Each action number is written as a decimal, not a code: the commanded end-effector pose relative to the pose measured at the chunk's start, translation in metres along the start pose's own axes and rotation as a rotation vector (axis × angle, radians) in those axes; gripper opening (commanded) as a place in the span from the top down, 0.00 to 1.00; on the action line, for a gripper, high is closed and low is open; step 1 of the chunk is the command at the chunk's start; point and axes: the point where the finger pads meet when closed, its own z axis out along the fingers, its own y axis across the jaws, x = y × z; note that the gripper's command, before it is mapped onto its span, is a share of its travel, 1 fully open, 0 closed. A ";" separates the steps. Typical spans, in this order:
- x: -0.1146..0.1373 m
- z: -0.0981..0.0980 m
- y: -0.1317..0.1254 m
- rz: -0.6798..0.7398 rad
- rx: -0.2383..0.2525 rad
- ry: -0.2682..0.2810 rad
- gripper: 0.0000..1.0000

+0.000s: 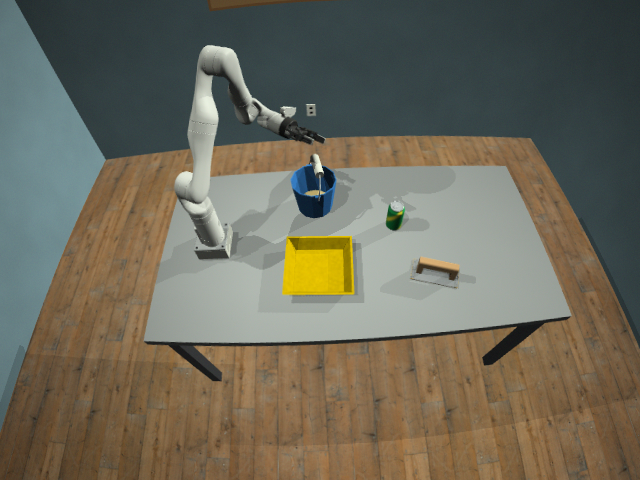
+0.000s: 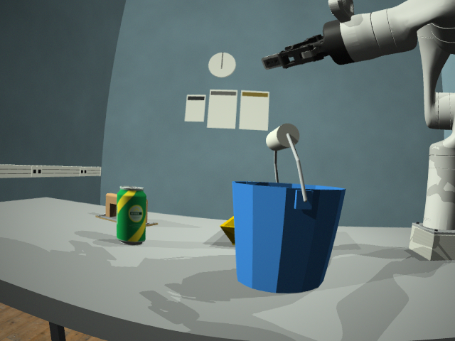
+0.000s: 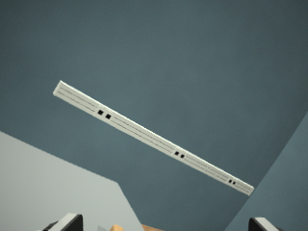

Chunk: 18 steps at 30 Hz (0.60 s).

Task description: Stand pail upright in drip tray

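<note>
The claw (image 1: pixel 316 138) is spread fully wide and grasps nothing. It is held in the air at the end of the white arm (image 1: pixel 202 129), pointing roughly level and slightly downward, away from the arm's base. In the wrist view only the two fingertips show at the lower edge, set far apart, with the far wall and a white wall strip (image 3: pixel 153 137) beyond them.

The pail (image 1: pixel 313 191) stands below the claw and apart from it, with open air between the two. It is blue, upright, and rests on the grey worktop (image 1: pixel 465 289). Its wire bail is raised, and the white cylindrical grip (image 2: pixel 282 136) at the top of the bail is the part of the pail nearest the claw; the claw sits higher than this grip and does not touch it. A pale tan patch shows inside the pail at its bottom.

The drip tray (image 1: pixel 319 242) is yellow and square, and lies on the worktop just in front of the pail, nearer the front edge. The pail is outside the tray.

To the right of the pail stands a green and yellow can (image 1: pixel 395 215), upright. Farther right and forward lies a flat tool with a wooden handle (image 1: pixel 438 266).
</note>
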 end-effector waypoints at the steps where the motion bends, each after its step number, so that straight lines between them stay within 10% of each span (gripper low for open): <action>1: 0.000 0.000 0.000 0.006 -0.001 -0.005 0.00; 13: -0.004 -0.003 -0.006 0.100 -0.010 -0.138 0.00; 18: -0.008 -0.005 -0.012 0.205 -0.027 -0.287 0.00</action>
